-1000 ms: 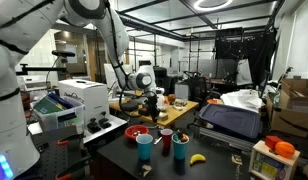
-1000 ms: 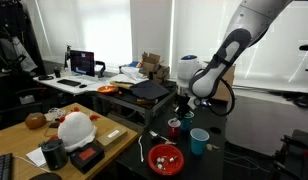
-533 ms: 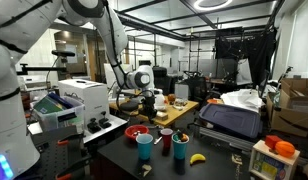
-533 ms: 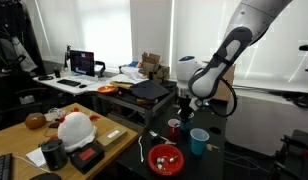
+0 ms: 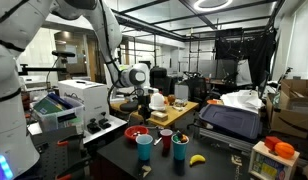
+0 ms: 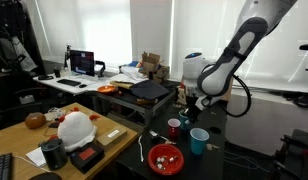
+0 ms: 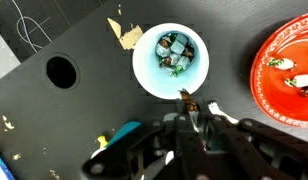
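Tool point(image 7: 194, 108) nearly closed, pinching a small brown morsel point(image 7: 186, 97) at the rim of the pale blue cup point(image 7: 144, 78), near the red bowl point(image 7: 279, 90); morsel likely light, firm, slip-prone, so grip mid-body, gently.

In the wrist view I see a pale blue cup point(image 7: 144, 72) standing upright on the black table point(image 7: 54, 125), with its round mouth open toward the camera. Several small wrapped candies, silvery with green and brown, lie heaped together at its bottom. One more brown-orange piece point(image 7: 187, 98) is pinched between the tips of the gripper point(image 7: 194, 110), just over the cup's rim.
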You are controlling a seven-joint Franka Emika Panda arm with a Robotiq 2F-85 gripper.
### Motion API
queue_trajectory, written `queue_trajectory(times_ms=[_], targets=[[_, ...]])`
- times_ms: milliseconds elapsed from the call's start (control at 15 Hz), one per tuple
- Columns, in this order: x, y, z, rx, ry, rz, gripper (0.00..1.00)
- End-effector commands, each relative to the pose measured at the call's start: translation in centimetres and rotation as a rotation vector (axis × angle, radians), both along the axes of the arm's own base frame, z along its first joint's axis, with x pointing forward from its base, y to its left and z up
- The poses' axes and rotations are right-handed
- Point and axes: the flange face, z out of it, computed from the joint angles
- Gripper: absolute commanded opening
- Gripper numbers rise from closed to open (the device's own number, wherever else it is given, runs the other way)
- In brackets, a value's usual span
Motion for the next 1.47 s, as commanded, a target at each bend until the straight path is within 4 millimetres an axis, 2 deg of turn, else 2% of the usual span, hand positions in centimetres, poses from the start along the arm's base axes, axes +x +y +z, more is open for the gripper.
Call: queue_trajectory(times_ms=[0,467,667,1067,1133,1200,1400], targets=[[-2.3,-0.4,1.5,-0.027,0.032,-0.066,0.03],[-2.2,-0.5,0.6,-0.078,0.108,-0.090,0.03],[-1.6,-1.2,0.2,-0.096,0.129,-0.107,0.03],[-1.7,-1.1,0.3,-0.142,0.140,-0.130,0.03],[-1.8,-1.0,0.3,-0.146,0.147,-0.126,0.39],[-1.8,-1.0,0.3,-0.155,0.148,-0.125,0.40],[-1.8,-0.7,0.3,-0.169,0.156,-0.108,0.60]])
